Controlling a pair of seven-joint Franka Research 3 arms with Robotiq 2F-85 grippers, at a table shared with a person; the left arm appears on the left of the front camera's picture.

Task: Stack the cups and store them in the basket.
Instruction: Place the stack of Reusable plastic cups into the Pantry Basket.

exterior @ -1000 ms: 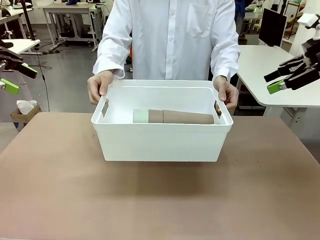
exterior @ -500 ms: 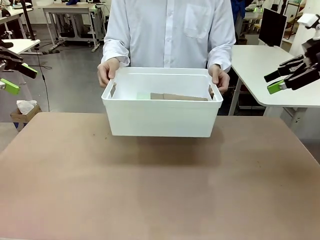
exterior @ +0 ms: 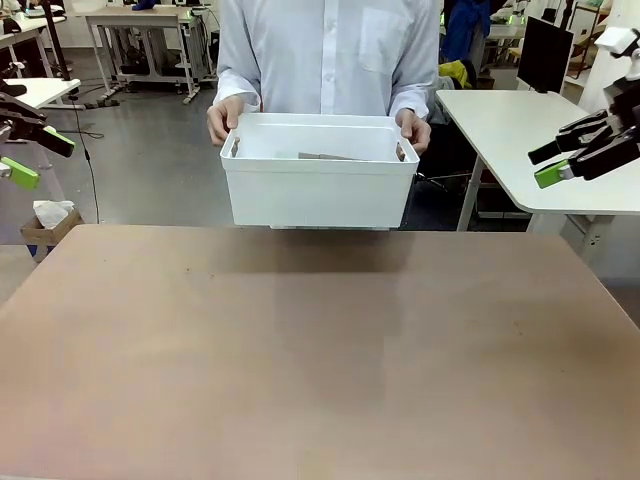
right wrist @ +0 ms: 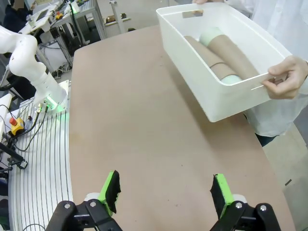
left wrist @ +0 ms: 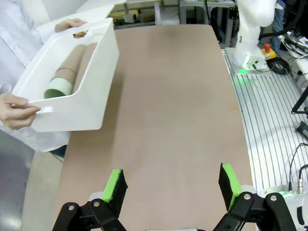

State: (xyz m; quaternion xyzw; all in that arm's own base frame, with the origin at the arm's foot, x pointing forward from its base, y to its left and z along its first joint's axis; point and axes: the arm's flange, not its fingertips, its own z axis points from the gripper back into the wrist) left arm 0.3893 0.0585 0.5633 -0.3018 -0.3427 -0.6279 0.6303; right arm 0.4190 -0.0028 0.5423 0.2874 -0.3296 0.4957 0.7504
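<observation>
Left gripper [left wrist: 172, 185] is sitting with jaws spread wide, gripping nothing, over the left end of the table [left wrist: 163, 106]. Right gripper [right wrist: 164, 192] is likewise gaping and empty above the tabletop. Person is holding the basket [exterior: 318, 190] by both end handles, one hand [exterior: 225, 117] per side, lifted off the table at its far edge. Cups [right wrist: 219, 57] are lying on their sides inside as two nested stacks, tan-brown with mint-green showing.

Smooth white plastic basket [exterior: 318, 190], matte cups [right wrist: 219, 60], matte brown table [exterior: 320, 350]
</observation>
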